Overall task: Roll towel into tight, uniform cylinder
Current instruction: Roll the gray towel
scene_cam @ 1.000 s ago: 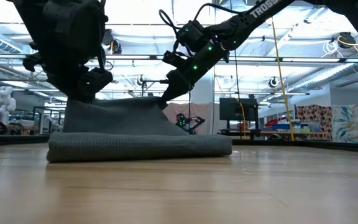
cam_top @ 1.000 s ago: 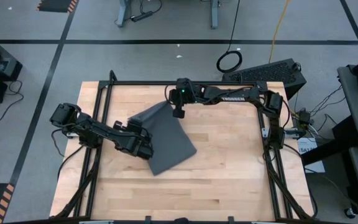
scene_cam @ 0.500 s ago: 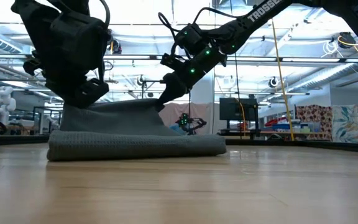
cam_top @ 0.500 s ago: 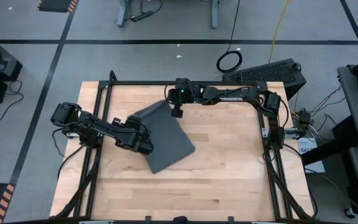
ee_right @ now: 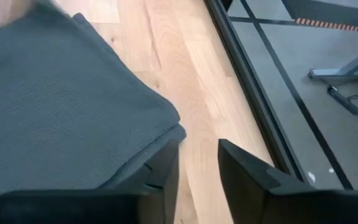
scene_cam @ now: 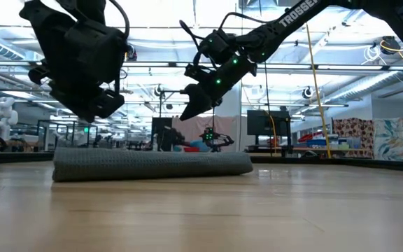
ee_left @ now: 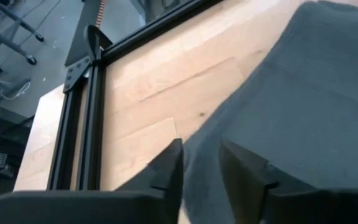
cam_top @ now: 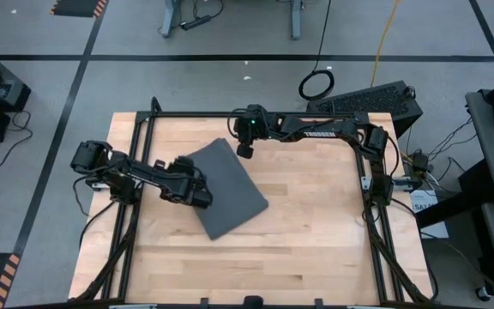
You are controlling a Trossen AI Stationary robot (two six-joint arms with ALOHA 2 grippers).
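The dark grey towel lies folded flat on the wooden table, turned at an angle, left of the middle. In the low view it is a low flat stack. My left gripper is open and hovers above the towel's left edge; it is clear of the cloth in the low view. My right gripper is open above the table just past the towel's far corner, where two layers show. It too is clear of the cloth. No white tag shows.
A black frame rail runs along the table's far edge, just behind my right gripper, and also shows in the right wrist view. Another rail runs along the left side. Bare wood lies right of and in front of the towel.
The towel's far edge, which hung raised from both grippers, has dropped and now lies flat on the layer below. Both grippers have let go of it and stand a little above the cloth.
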